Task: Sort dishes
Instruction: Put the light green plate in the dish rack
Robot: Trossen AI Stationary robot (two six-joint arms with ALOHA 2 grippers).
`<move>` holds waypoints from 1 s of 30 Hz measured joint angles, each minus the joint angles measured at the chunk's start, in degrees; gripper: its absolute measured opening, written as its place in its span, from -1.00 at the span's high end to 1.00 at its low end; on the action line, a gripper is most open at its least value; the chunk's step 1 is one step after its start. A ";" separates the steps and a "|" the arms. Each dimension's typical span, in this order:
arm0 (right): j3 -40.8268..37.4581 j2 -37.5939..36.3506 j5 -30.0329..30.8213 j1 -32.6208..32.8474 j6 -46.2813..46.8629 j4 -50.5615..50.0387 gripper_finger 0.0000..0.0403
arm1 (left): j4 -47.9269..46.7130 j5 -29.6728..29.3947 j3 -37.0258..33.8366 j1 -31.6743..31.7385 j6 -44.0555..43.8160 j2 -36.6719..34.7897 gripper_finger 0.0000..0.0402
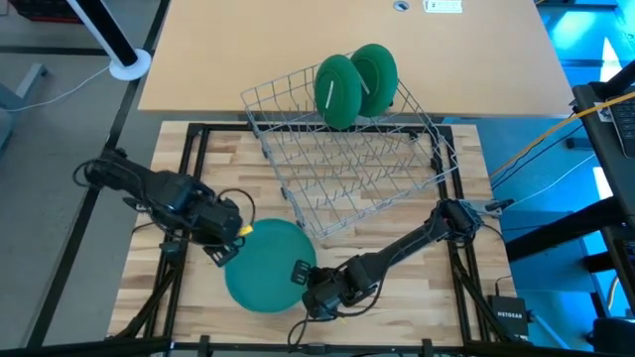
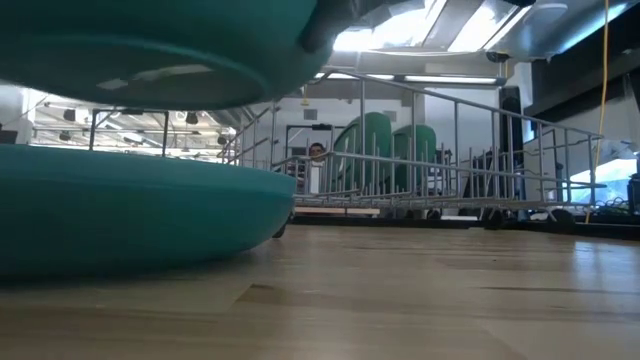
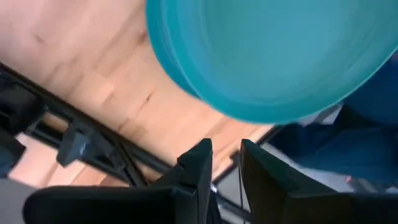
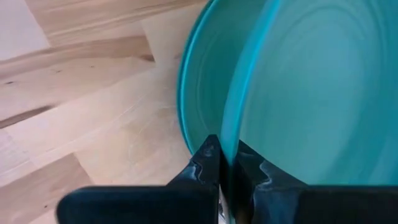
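Claws first: the right claw (image 4: 229,163) sits at about six o'clock on the wooden worktop (image 1: 417,248), its two fingers pinched tight on the rim of the upper teal plate (image 4: 317,93), which it holds tilted above a second teal plate (image 4: 202,106). In the low view the lifted plate (image 2: 160,45) hangs clear over the lower plate (image 2: 130,215), which rests flat on the worktop (image 2: 420,300). From above, the two read as one teal disc (image 1: 266,266) at around seven o'clock.

Just beside that disc, at about eight o'clock, the left claw (image 1: 226,241) hovers by the plate edge; its fingers (image 3: 199,168) stand a little apart with nothing between them, though its wrist picture is blurred, so contact with the plate (image 3: 273,56) is hard to rule out.

Farther out, toward twelve o'clock, the grey wire rack (image 1: 347,169) stands on the worktop with two green plates (image 1: 355,84) upright in its far end, side by side.
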 joint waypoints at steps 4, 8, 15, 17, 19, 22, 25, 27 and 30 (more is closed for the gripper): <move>0.00 -1.80 0.16 -0.04 1.39 0.00 0.94 | -0.19 -6.95 0.08 -0.46 -4.46 -4.25 0.64; 0.02 -4.07 -0.30 -0.09 2.30 1.35 0.94 | -0.28 -14.32 0.07 -0.83 -7.55 -7.85 0.64; 0.02 -9.25 -1.53 -0.38 2.49 9.33 0.94 | -0.21 -23.86 0.06 -0.89 -6.53 -9.51 0.64; 0.02 -11.16 -1.30 -0.89 2.72 11.93 0.94 | -0.17 -25.46 0.06 -0.89 -4.80 -9.49 0.64; 0.00 -13.82 -1.02 -1.62 4.16 13.39 0.94 | -0.74 -26.31 -0.37 -0.88 -3.92 -9.56 0.64; -0.12 -18.10 -2.77 -3.10 5.97 14.68 0.94 | -0.30 -27.93 -1.31 -0.85 -4.02 -9.72 0.64; -0.20 -22.82 -6.81 -5.81 7.48 15.33 0.92 | -0.18 -30.13 -2.40 -0.87 -4.05 -9.51 0.64; -0.20 -25.77 -10.75 -8.36 8.85 15.52 0.88 | 0.66 -32.30 -3.21 -0.85 -4.30 -9.45 0.64; -0.20 -28.99 -20.29 -12.49 12.66 14.71 0.86 | 0.12 -35.77 -4.06 -0.84 -3.92 -9.32 0.64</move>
